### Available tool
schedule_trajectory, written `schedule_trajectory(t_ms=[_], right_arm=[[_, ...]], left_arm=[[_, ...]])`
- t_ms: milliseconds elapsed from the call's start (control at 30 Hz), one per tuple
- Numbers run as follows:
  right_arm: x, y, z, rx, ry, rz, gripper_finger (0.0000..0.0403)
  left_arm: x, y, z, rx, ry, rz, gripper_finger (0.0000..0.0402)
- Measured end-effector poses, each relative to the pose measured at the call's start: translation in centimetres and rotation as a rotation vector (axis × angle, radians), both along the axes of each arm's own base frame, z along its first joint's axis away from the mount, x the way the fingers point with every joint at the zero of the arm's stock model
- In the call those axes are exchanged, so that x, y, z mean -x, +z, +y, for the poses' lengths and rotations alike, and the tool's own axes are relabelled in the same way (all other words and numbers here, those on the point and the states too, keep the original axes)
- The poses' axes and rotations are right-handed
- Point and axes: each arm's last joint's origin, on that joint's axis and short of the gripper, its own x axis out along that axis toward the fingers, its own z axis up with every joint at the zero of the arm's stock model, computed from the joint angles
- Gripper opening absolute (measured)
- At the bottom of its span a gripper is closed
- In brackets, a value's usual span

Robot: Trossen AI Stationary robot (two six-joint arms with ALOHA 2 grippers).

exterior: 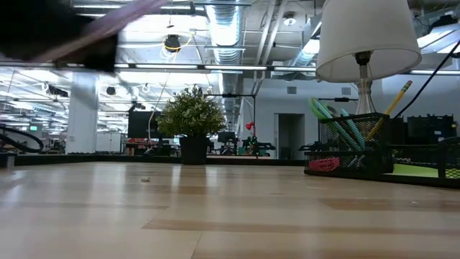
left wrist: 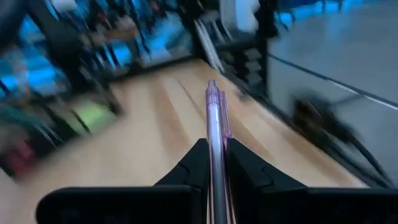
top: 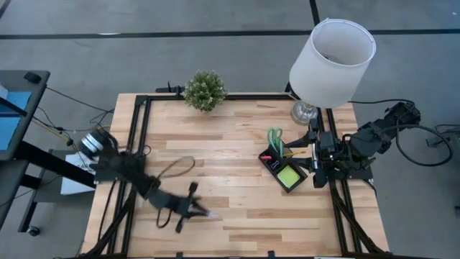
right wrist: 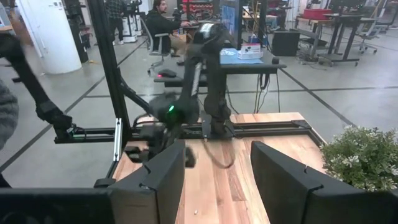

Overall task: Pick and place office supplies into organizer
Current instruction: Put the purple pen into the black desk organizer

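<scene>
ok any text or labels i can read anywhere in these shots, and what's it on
No readable text in any view.
Organizer: small pale marks on its dark tray, too small to read.
Purple pen in the left gripper: no print visible on the barrel.
Lamp shade: plain white, no label.
Room behind the table: screens and a box on a desk, any lettering too small to read.

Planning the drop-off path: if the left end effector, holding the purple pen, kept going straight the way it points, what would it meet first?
Probably bare table; the left end effector points the purple pen along it, organizer well aside. Depth is unclear.
</scene>
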Motion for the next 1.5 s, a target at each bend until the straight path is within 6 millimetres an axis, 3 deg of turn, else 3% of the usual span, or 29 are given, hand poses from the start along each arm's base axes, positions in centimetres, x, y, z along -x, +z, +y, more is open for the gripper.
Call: schedule_trajectory(t_ms=[200,300,533,833,1000,1200,1500], right_arm=[[0.0,0.0,0.0,0.0,0.0,0.0,0.0175],[0.0,0.0,0.0,0.0,0.0,0.0,0.0175],[0.0,0.0,0.0,0.0,0.0,0.0,0.0175],[0.0,0.0,0.0,0.0,0.001,0.0,0.0175],[0.0,0.0,0.0,0.0,0.0,0.0,0.0175],[0.0,0.0,0.0,0.0,0.0,0.0,0.0175],[0.0,0.0,0.0,0.0,0.0,0.0,0.0175]], left_arm=[[-5.9,8.5,4.2,-0.137,-0.01,-0.07,0.0021],[-8.8,12.3,6.1,-0.287,0.031,0.003,0.0021],[-15.5,16.0,9.7,-0.641,0.029,0.129,0.0021],[-24.6,14.2,15.4,-1.067,0.034,0.314,0.0021],[-28.4,13.0,19.4,-1.148,0.092,0.418,0.0021],[-29.4,12.1,21.8,-1.346,0.022,0.539,0.0021],[-29.5,12.2,21.0,-1.368,0.001,0.521,0.0021]])
